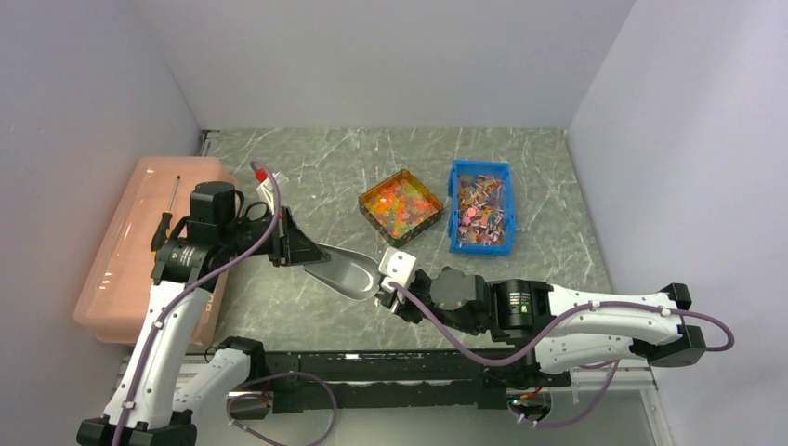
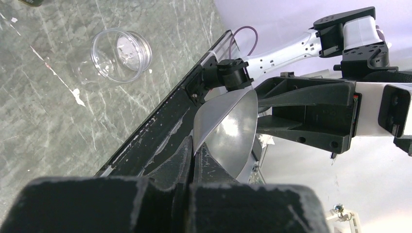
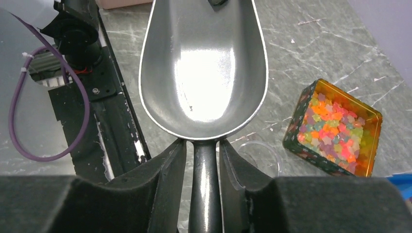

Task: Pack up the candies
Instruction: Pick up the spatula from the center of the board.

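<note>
The candies [image 1: 400, 204], tiny glossy orange, yellow, red and green pieces, fill a square tin at the table's middle; they show too in the right wrist view [image 3: 335, 128]. An empty metal scoop [image 1: 348, 271] hangs between the arms above the table's near edge. My left gripper [image 1: 311, 251] is shut on the thin front rim of the scoop [image 2: 231, 131], its jaws [image 2: 197, 145] pinched together on the metal. My right gripper [image 3: 204, 143] straddles the scoop's handle [image 3: 205, 184], with a narrow gap on each side. The scoop's bowl [image 3: 204, 73] holds nothing.
A clear round container [image 2: 121, 56] lies on the table under the scoop, partly seen behind my right fingers [image 3: 257, 155]. A blue bin [image 1: 481, 206] of wrapped sweets stands right of the tin. A pink tub [image 1: 139, 242] with a screwdriver [image 1: 167, 218] is at the left.
</note>
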Robot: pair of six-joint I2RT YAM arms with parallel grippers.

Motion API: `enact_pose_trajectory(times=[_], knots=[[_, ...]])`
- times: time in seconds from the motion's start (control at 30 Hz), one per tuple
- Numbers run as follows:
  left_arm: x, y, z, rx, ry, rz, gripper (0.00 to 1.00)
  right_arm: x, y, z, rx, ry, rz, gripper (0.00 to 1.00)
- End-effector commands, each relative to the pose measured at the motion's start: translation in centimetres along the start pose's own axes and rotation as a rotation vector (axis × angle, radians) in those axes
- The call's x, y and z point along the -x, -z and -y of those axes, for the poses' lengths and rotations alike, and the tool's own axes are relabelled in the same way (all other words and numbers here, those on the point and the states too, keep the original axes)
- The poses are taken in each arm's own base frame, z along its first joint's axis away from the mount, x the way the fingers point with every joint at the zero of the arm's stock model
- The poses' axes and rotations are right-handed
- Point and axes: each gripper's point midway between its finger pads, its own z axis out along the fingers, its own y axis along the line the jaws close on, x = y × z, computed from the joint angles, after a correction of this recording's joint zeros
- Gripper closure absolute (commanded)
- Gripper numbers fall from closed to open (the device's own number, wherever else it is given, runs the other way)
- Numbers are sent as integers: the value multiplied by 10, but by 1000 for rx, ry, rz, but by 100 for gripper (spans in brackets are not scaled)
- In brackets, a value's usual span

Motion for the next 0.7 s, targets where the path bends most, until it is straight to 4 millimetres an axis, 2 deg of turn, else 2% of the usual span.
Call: enact_pose_trajectory(times=[0.0, 0.37, 0.47, 0.67], knots=[[-1, 5, 19, -82, -44, -9, 100, 20, -1, 3, -19, 3, 62, 68], [-1, 5, 23, -100, -53, -18, 100, 21, -3, -15, 81, 24, 79, 90], [-2, 5, 22, -101, -49, -22, 100, 24, -2, -13, 72, 23, 95, 100], [-5, 3, 14, -77, -32, -33, 100, 35, 0, -10, 62, 27, 141, 100]])
